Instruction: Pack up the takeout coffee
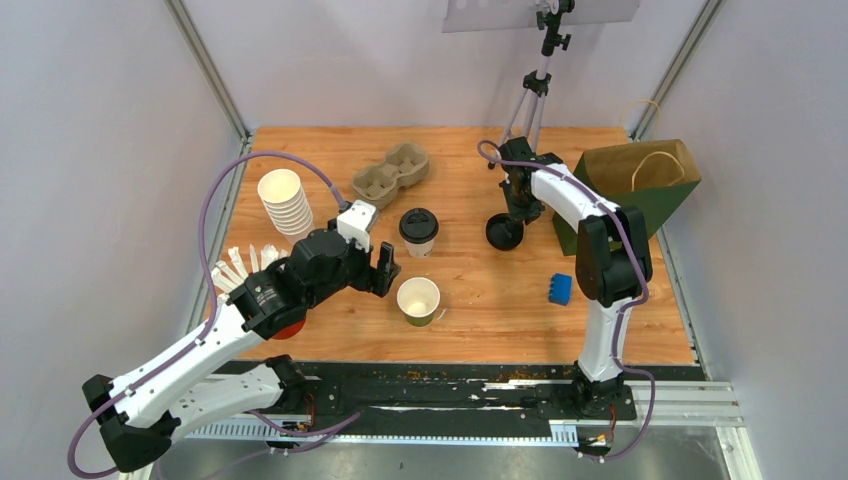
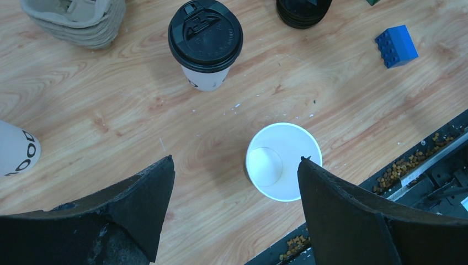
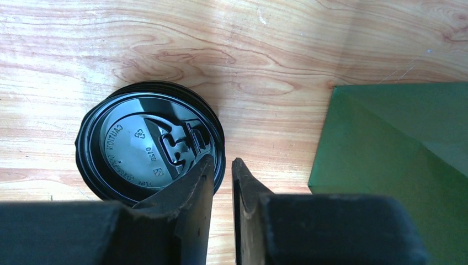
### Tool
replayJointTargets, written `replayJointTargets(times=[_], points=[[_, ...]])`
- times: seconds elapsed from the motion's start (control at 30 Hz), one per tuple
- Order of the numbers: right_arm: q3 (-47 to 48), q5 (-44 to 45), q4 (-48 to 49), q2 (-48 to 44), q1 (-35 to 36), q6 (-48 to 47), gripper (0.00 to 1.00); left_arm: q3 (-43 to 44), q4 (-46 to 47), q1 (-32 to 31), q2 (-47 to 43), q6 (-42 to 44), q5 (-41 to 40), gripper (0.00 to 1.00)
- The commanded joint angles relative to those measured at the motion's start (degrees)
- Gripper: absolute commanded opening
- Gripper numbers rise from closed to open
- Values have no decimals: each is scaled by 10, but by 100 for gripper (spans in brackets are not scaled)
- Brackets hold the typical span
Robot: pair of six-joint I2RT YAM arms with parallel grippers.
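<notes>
A wood-grain table (image 1: pixel 480 310) in warm orange-brown is filling an enclosure. Pale grey walls (image 1: pixel 100 150) are closing it in on three sides, and metal posts (image 1: pixel 205 65) are rising at the back corners. A black strip (image 1: pixel 450 385) is running along the near edge, with brown crumbs (image 2: pixel 405 165) lying scattered on it. A tripod (image 1: pixel 535 90) is standing at 12 o'clock.

The white-sided cup (image 1: pixel 418 244) is standing upright near the table's centre and is wearing its black lid (image 2: pixel 205 35). The olive-green cup (image 1: pixel 418 300) is standing at 6 o'clock of it, well apart, lidless, its pale inside showing.

The left gripper (image 2: pixel 236 160) is spreading its fingers wide and gripping nothing. It is sitting at 9 o'clock of the olive-green cup, whose rim is showing just beside one finger.

The right gripper (image 3: pixel 222 161) is keeping only a narrow slit between its fingers, with bare wood showing through and nothing held. It is sitting over the edge of a stack of black lids (image 3: pixel 149 143), at 3 o'clock of the white-sided cup.

A green paper bag (image 1: pixel 670 200) is standing at 2 o'clock. A cardboard cup carrier (image 1: pixel 392 172) is resting at 11 o'clock, and a stack of lidless white cups (image 1: pixel 284 200) is at 9 o'clock. A red cup (image 1: pixel 290 328) is sitting at 8 o'clock, partly under the left arm. A blue block (image 1: pixel 561 289) is lying at 4 o'clock
</notes>
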Motion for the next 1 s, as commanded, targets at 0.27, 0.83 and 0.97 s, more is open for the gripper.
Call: replayJointTargets(times=[0.27, 0.83, 0.97], points=[[12, -2, 13, -2, 4, -3, 20, 15, 4, -2, -4, 7, -2, 89], [10, -5, 15, 5, 5, -4, 19, 11, 5, -2, -5, 7, -4, 89], [9, -5, 16, 6, 4, -4, 19, 12, 5, -2, -6, 7, -4, 89]])
